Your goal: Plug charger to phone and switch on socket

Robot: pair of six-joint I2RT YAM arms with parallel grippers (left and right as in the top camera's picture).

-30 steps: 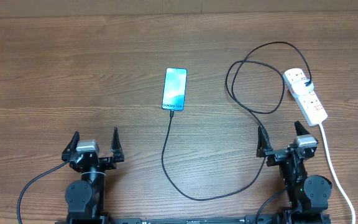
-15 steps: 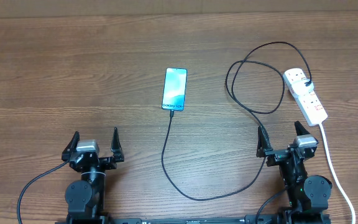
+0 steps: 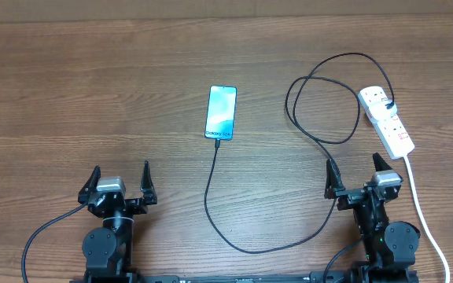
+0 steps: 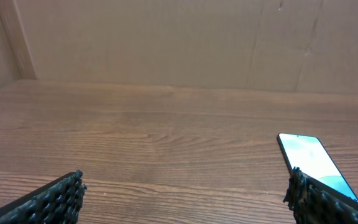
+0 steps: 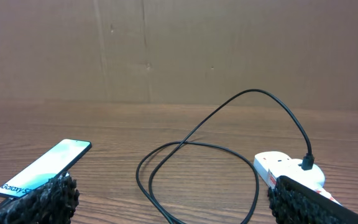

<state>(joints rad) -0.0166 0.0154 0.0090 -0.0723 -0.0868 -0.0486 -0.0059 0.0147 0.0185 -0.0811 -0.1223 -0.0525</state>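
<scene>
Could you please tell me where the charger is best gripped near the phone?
Just behind the tip of the charger at the near edge of the phone, from straight above, jaws across it: it lies flat and nearly straight there.

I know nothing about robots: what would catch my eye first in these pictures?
A lit phone lies in the middle of the brown table, its teal screen bright. A black charger cable snakes from its near end in loops to a white power strip on the right. The left gripper and right gripper sit open at the near edge, holding nothing.
</scene>
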